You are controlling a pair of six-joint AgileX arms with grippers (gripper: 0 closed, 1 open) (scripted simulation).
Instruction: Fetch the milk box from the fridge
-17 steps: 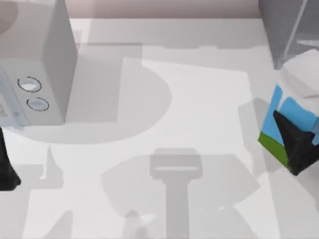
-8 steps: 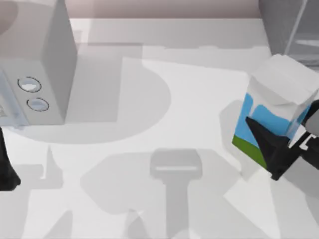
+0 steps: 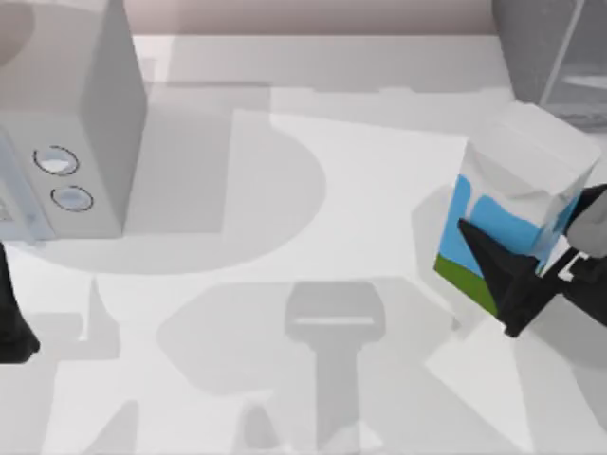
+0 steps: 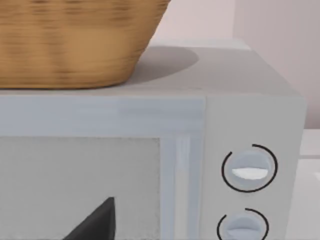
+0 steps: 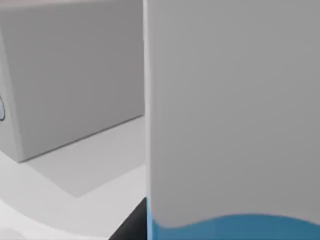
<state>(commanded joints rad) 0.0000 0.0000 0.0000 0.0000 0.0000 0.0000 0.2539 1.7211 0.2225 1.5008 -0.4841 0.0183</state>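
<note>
One milk box (image 3: 517, 204), a small rectangular carton with a smooth matte white gabled top, light blue sides and a green bottom band, hangs tilted above the right side of the pale tabletop (image 3: 379, 190), casting a grey shadow there. The right tool (image 3: 526, 280), black and angular with wedge-shaped fingers, is pinching the carton low on its side; one dark finger (image 3: 493, 256) lies flat against the blue and green face. In the right wrist view the carton's flat white wall (image 5: 235, 110) stands close, with a wavy blue edge at its foot.

One fridge (image 3: 550, 47), a dark grey boxy cabinet with a light frame, stands at the table's far right corner, just beyond the carton and apart from it.

One lighter grey box (image 3: 66, 123) with two round dials (image 3: 57, 160) stands at the left side. On top of it, the left wrist view shows one woven tan basket (image 4: 75, 42) of ribbed wicker texture.

The left tool (image 3: 14, 327), black, sits low at the table's left edge in front of that box; whether its fingers are spread I cannot tell.
</note>
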